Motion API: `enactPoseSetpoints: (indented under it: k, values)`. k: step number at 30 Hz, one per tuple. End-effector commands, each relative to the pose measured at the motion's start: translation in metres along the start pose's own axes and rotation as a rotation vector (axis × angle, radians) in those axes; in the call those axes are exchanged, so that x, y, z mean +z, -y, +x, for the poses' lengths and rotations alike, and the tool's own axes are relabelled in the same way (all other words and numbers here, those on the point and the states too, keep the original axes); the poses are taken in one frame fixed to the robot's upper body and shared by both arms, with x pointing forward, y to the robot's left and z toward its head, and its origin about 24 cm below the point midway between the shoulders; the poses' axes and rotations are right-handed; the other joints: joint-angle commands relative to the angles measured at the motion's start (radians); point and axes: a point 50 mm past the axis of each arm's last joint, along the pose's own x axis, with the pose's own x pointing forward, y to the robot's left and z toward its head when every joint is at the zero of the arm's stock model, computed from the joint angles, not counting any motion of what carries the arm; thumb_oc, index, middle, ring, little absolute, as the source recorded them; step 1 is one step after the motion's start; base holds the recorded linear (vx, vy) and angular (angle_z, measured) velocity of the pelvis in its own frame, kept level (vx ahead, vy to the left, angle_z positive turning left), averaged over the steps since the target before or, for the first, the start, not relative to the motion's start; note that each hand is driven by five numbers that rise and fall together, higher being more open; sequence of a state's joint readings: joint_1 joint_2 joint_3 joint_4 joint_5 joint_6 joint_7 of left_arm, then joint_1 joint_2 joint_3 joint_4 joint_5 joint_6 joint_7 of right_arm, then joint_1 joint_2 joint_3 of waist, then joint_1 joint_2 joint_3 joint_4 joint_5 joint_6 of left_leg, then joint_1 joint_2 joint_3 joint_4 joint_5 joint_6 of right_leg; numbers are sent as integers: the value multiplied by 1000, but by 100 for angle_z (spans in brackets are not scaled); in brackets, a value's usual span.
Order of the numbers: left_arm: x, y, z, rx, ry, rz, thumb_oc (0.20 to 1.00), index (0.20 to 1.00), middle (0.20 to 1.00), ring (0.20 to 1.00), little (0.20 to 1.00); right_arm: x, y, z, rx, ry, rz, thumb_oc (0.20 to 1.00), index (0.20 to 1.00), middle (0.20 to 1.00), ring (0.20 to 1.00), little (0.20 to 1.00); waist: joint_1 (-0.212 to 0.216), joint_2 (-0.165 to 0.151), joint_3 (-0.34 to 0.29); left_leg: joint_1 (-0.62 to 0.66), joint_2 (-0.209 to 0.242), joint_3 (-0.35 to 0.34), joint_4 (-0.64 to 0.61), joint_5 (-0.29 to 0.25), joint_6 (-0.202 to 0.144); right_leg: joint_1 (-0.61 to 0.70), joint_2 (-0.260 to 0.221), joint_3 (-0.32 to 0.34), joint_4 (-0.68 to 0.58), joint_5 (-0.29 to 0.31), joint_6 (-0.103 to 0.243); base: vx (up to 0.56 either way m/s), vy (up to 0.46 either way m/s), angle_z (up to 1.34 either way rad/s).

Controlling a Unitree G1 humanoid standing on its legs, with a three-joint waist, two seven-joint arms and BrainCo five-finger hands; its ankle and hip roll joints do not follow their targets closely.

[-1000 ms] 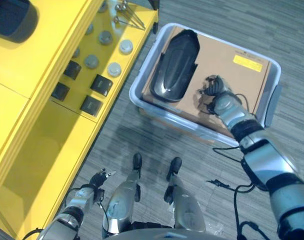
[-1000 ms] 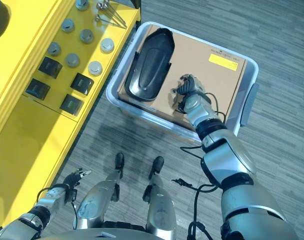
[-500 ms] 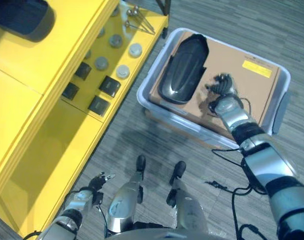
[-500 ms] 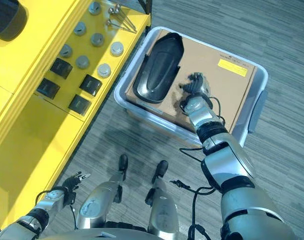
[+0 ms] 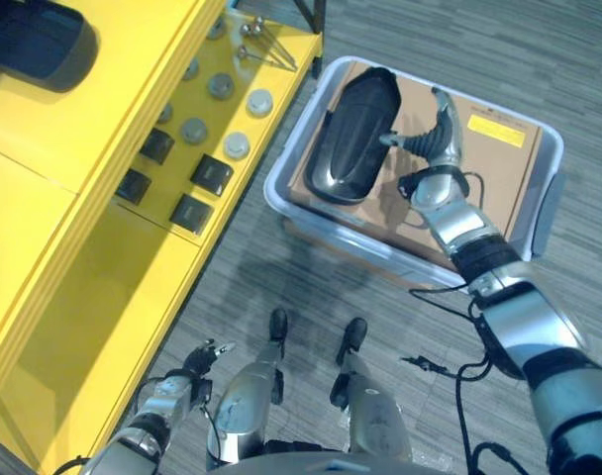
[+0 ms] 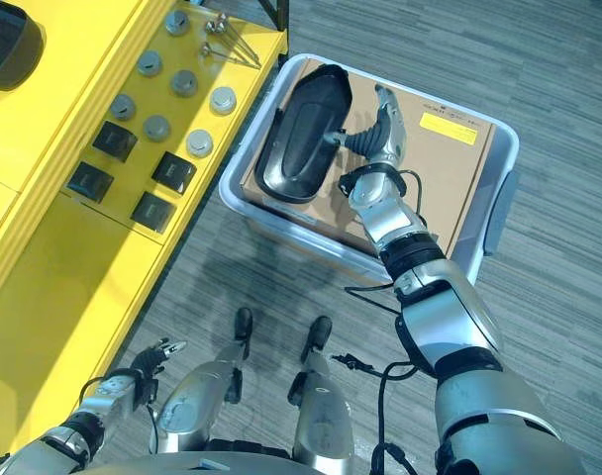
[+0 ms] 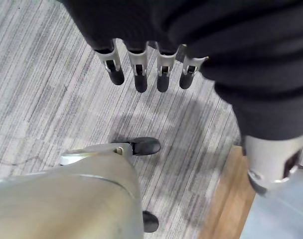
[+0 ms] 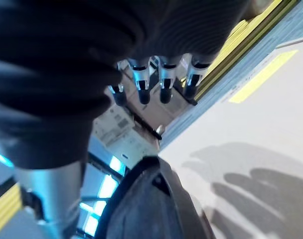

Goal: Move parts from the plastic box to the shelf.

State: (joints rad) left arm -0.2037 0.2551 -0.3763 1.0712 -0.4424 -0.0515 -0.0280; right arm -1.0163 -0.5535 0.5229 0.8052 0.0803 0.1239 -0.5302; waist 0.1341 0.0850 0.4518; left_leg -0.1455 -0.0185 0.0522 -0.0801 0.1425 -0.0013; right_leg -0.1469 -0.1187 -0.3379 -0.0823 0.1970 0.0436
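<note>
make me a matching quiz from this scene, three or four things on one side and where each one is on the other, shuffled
Things:
1. black shell part
2. right hand
3. left hand
4. square black parts

Places:
A. low over the floor beside the shelf
B. on the yellow shelf
C. lying on the cardboard in the plastic box
D. raised over the cardboard, fingers straight

Pairs: 1-C, 2-D, 3-A, 4-B

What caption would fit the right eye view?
Right hand open above the plastic box, beside the black part lying on cardboard.
</note>
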Motion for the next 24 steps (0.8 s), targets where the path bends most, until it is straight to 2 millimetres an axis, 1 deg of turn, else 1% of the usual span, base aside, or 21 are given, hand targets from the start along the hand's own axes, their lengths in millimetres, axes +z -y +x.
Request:
enactPoseSetpoints:
  k: [1,4,7,11,12,13,15,17,19,21,23,24]
  values:
    - [1,6,2,-22,-13,44,1000,1000,1000,1000,1000,23,14,16,1,56,-46,1000,1000,1000,1000,1000,30,6,-16,-43,29,-5,-7,-85,-45,23,-74,9,47,-157,70,-1,19,4]
    - [0,6,2,-24,-14,49,1000,1000,1000,1000,1000,17,12,18,37,10,-97,1000,1000,1000,1000,1000,37,12,-9,-52,27,-8,-7,-81,-46,17,-77,3,51,-158,70,-10,25,4]
    - [3,3,2,-22,-5,51,1000,1000,1000,1000,1000,4,10,17,74,-92,-163,1000,1000,1000,1000,1000,43,17,4,-61,27,-4,-7,-77,-48,11,-81,-5,59,-161,73,-21,11,9]
    - [5,2,2,-24,2,53,1000,1000,1000,1000,1000,-22,3,12,180,-257,-245,1000,1000,1000,1000,1000,49,19,10,-67,26,-5,-7,-73,-49,7,-84,-12,63,-162,74,-10,7,8]
    - [6,1,2,-25,7,52,1000,1000,1000,1000,1000,-33,0,8,231,-330,-289,426,426,426,426,426,53,21,12,-68,24,-5,-7,-73,-48,8,-85,-14,63,-161,74,0,0,0]
    - [7,1,2,-28,11,54,1000,1000,1000,1000,1000,-42,0,6,249,-373,-317,200,200,200,200,200,57,24,12,-69,24,-4,-7,-71,-48,8,-87,-17,62,-160,73,0,0,0]
    - [8,1,3,-31,14,60,1000,1000,1000,1000,1000,-51,0,3,262,-425,-340,200,200,200,200,200,62,26,12,-69,24,-5,-7,-71,-47,11,-89,-20,61,-160,73,0,0,0]
    - [9,0,2,-36,15,70,1000,1000,1000,1000,1000,-63,8,2,251,-493,-371,200,200,200,200,200,71,30,4,-68,24,-11,-7,-70,-46,16,-90,-27,61,-162,72,0,0,0]
    - [9,-1,2,-38,16,74,1000,1000,1000,1000,1000,-70,13,1,232,-535,-381,200,200,200,200,200,75,31,-1,-67,23,-13,-7,-70,-47,21,-91,-31,57,-161,72,0,0,0]
    - [7,-1,2,-39,19,82,1000,1000,1000,1000,1000,-83,18,-4,203,-605,-360,200,200,200,200,200,78,32,-8,-64,23,-18,-7,-71,-47,28,-91,-35,51,-159,72,-16,-26,4]
    - [7,-2,1,-34,33,90,1000,1000,1000,1000,1000,-94,26,-6,159,-621,-316,200,200,200,200,200,80,31,-20,-56,25,-22,-7,-72,-49,42,-91,-42,46,-159,71,-25,-62,12]
    - [8,-3,1,-31,38,91,1000,1000,1000,1000,1000,-96,28,-6,146,-626,-309,200,200,200,200,200,79,30,-24,-53,26,-22,-7,-73,-50,46,-90,-43,44,-160,71,-29,-78,15]
